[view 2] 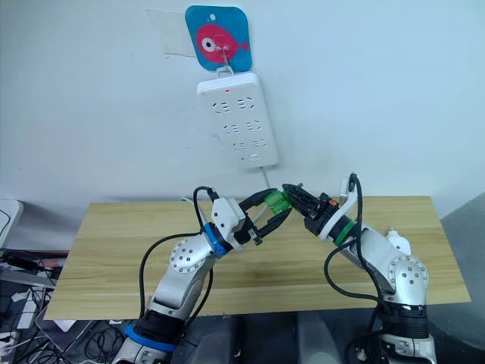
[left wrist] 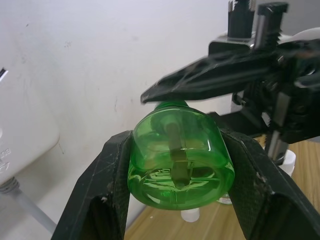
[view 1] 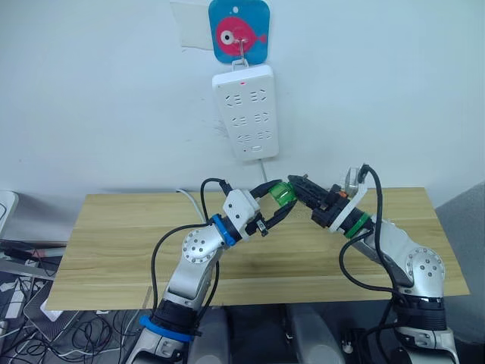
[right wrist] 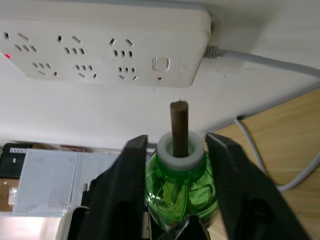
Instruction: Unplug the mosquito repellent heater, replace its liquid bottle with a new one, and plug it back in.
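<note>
The green liquid bottle (view 1: 283,194) is being held above the wooden surface (view 1: 114,243), clamped in the left gripper (view 1: 279,203) while the right gripper (view 1: 301,186) is opening around its neck. The bottle-swap step appears in hand; a clean handover or uncapping is probably called for next. The power strip (view 1: 245,111) is hanging empty.

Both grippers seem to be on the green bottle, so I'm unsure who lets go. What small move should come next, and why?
Probably keep opening the right gripper. The left gripper clamps the green bottle by its body, while the right gripper is opening around its white neck below the wick.
</note>
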Motion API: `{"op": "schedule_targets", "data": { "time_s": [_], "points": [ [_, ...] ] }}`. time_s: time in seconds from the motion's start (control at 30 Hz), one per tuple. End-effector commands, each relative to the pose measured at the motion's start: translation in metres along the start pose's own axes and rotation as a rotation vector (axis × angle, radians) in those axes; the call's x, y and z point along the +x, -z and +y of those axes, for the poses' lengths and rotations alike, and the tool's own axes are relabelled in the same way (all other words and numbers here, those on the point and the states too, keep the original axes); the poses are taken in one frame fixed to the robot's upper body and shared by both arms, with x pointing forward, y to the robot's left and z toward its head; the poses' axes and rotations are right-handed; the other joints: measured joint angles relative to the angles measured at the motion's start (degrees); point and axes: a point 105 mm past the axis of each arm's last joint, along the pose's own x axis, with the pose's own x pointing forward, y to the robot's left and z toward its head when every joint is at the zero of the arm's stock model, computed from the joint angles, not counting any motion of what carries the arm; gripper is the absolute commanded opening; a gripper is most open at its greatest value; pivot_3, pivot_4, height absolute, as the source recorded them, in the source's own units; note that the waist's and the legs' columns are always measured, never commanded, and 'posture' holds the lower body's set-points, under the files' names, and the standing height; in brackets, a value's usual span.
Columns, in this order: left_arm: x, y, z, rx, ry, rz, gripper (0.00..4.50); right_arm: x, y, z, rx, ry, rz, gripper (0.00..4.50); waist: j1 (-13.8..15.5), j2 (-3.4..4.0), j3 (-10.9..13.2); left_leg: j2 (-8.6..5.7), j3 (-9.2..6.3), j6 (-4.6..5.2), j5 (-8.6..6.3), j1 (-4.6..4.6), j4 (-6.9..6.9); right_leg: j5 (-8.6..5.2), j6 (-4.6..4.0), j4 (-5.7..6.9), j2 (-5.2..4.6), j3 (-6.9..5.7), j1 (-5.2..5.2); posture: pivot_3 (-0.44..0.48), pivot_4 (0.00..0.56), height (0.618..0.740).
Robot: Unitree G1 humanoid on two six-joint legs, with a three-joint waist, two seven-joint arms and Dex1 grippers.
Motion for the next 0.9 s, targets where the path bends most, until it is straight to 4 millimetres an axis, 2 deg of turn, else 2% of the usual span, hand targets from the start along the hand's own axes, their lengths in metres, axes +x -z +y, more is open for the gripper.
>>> {"op": "schedule_targets", "data": {
  "time_s": [0.03,0.13,0.17,0.23,0.3,0.43,0.5,0.6,0.7,0.9],
  "points": [
    [0.0,-0.007,0.007,0.015,0.005,-0.021,2.26,-0.015,0.015,0.005,-0.136,-0.01,0.161,3.23,0.0,0.0,0.0,0.0,0.01,0.0,0.0,0.0,0.0,0.0,0.0,0.0,0.0,0.0,0.0,-0.081,0.238,0.74],
    [-0.003,-0.006,0.011,0.023,0.009,-0.011,2.26,-0.044,0.028,-0.015,-0.31,0.125,0.369,4.34,0.2,0.0,0.0,-0.02,0.01,0.01,0.0,-0.01,0.01,0.0,0.0,-0.05,-0.02,-0.01,0.02,-0.093,0.248,0.74],
    [-0.004,-0.006,0.011,0.025,0.013,-0.009,2.26,-0.055,0.026,-0.019,-0.364,0.161,0.418,4.49,0.2,0.0,0.0,-0.03,0.01,0.01,-0.01,-0.01,0.01,0.0,0.0,-0.05,-0.01,0.0,0.01,-0.096,0.252,0.74],
    [-0.007,-0.006,0.012,0.027,0.022,-0.006,2.26,-0.078,0.015,-0.029,-0.479,0.268,0.498,4.49,0.1,0.0,0.0,-0.01,0.01,0.02,-0.01,-0.01,0.01,-0.01,0.01,-0.06,0.0,-0.01,0.01,-0.096,0.252,0.74],
    [-0.01,-0.005,0.012,0.026,0.029,-0.001,2.26,-0.097,-0.007,-0.041,-0.562,0.383,0.513,4.49,0.1,0.0,0.0,-0.04,0.07,0.02,-0.01,0.02,0.03,-0.01,0.02,-0.04,-0.01,0.05,0.01,-0.11,0.26,0.74],
    [-0.013,-0.003,0.01,0.022,0.047,0.005,2.26,-0.141,-0.074,-0.081,-0.677,0.765,0.455,4.49,-0.1,-0.03,0.0,-0.11,0.23,0.01,-0.01,0.1,0.07,0.01,0.08,-0.09,0.09,0.17,0.04,-0.125,0.264,0.74],
    [-0.013,-0.003,0.009,0.021,0.055,0.006,2.26,-0.154,-0.095,-0.089,-0.712,0.861,0.439,4.49,-0.2,-0.03,0.0,-0.11,0.29,0.01,0.0,0.1,0.05,0.01,0.08,-0.08,0.1,0.2,0.01,-0.128,0.267,0.74],
    [-0.013,-0.002,0.008,0.021,0.064,0.007,2.26,-0.166,-0.113,-0.102,-0.707,0.965,0.443,4.49,-0.4,-0.03,0.0,-0.09,0.33,0.02,-0.01,0.1,0.05,0.01,0.07,-0.1,0.21,0.24,-0.02,-0.131,0.269,0.74],
    [-0.011,-0.001,0.006,0.02,0.072,0.005,2.26,-0.167,-0.122,-0.115,-0.677,1.04,0.432,4.49,-0.5,-0.03,0.0,-0.05,0.31,0.02,-0.01,0.1,0.03,0.02,0.06,-0.1,0.22,0.22,-0.02,-0.121,0.273,0.74],
    [-0.013,-0.002,0.004,0.022,0.076,0.008,2.26,-0.169,-0.125,-0.132,-0.6,1.144,0.451,4.49,-0.4,-0.03,0.0,-0.02,0.29,0.02,-0.01,0.07,0.03,0.03,0.06,-0.07,0.1,0.25,-0.02,-0.099,0.282,0.74]
  ]
}}
